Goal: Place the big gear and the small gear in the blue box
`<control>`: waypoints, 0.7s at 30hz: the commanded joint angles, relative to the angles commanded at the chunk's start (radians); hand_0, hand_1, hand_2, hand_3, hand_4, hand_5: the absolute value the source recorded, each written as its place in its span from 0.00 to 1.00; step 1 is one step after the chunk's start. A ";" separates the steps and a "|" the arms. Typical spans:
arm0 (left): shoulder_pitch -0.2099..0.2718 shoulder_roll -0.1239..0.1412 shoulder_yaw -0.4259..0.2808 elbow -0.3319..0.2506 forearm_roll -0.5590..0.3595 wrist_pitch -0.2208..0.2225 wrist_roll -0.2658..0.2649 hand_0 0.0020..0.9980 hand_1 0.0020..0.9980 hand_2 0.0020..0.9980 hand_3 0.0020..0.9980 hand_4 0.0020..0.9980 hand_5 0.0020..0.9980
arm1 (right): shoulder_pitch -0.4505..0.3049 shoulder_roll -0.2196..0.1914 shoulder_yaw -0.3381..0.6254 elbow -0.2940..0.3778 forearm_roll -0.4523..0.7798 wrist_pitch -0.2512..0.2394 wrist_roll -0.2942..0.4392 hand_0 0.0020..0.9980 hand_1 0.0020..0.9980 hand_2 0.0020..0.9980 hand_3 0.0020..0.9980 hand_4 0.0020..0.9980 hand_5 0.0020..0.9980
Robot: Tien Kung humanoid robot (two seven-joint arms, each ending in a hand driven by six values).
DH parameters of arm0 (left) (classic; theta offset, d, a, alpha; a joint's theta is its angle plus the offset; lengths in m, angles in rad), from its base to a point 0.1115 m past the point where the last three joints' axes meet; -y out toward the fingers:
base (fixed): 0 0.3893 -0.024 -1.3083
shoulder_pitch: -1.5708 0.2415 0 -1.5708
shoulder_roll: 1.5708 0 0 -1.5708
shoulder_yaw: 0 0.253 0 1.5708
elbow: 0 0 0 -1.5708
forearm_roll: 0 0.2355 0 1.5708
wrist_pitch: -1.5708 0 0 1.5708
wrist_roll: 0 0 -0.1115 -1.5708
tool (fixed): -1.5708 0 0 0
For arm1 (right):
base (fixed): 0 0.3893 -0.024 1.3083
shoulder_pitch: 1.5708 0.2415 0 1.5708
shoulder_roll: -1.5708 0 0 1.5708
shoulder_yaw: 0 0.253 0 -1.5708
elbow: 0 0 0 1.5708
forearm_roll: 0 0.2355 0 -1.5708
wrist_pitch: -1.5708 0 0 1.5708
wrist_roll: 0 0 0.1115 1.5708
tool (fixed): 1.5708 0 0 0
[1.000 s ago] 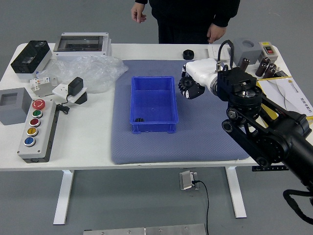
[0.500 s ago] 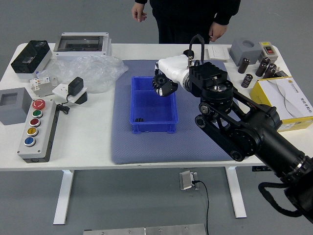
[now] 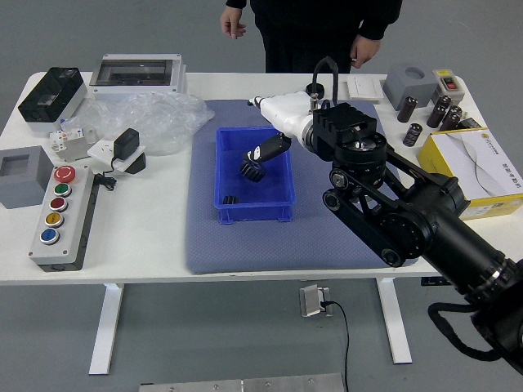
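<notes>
Blue box [image 3: 255, 211] lies at our twelve o'clock; beyond it, toward one, a person [image 3: 320, 37] stands, hands [image 3: 364, 52] hanging idle. Our right hand [image 3: 288, 113] reaches over the box's one o'clock corner, fingers spread and gripping nothing. Under the lower fingertip, inside near the middle, is the big gear [image 3: 252, 170]; we cannot tell whether they touch. If a finger snags its teeth when we lift away, we could tip it or drag the box. The small gear [image 3: 230, 199] sits toward seven o'clock inside, where a rolling big gear could bump it.
</notes>
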 joint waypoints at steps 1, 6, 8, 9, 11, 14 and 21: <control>0.000 0.000 0.000 0.000 0.000 0.000 0.000 0.84 0.80 0.80 0.78 0.68 0.36 | 0.000 -0.003 0.003 0.003 0.000 -0.001 0.001 0.78 0.74 0.84 0.94 0.94 0.60; -0.002 -0.001 0.003 0.000 -0.007 0.002 -0.002 0.84 0.81 0.80 0.78 0.68 0.36 | -0.014 -0.033 0.028 0.036 0.000 -0.012 0.006 0.76 0.72 0.81 0.89 0.94 0.60; -0.002 -0.001 0.005 0.000 -0.011 0.003 -0.002 0.84 0.81 0.80 0.78 0.68 0.36 | -0.025 -0.061 0.042 0.056 0.000 -0.020 0.008 0.76 0.72 0.81 0.89 0.94 0.60; -0.002 -0.001 0.005 0.000 -0.012 0.003 -0.002 0.84 0.81 0.80 0.78 0.68 0.36 | -0.032 -0.077 0.050 0.065 0.000 -0.025 0.008 0.76 0.72 0.81 0.89 0.94 0.60; -0.001 -0.001 0.006 0.000 -0.016 0.004 -0.002 0.84 0.81 0.80 0.78 0.68 0.36 | -0.053 -0.116 0.071 0.083 0.000 -0.040 0.010 0.76 0.72 0.81 0.89 0.94 0.60; 0.000 -0.002 0.005 0.000 -0.019 0.005 -0.002 0.84 0.80 0.80 0.78 0.68 0.36 | -0.087 -0.168 0.113 0.096 0.004 -0.068 0.014 0.73 0.69 0.78 0.85 0.83 0.54; -0.002 -0.005 0.007 0.000 -0.026 0.007 -0.003 0.84 0.80 0.80 0.78 0.68 0.36 | -0.176 -0.239 0.264 0.053 0.157 -0.208 0.042 0.82 0.78 0.88 0.95 0.67 0.54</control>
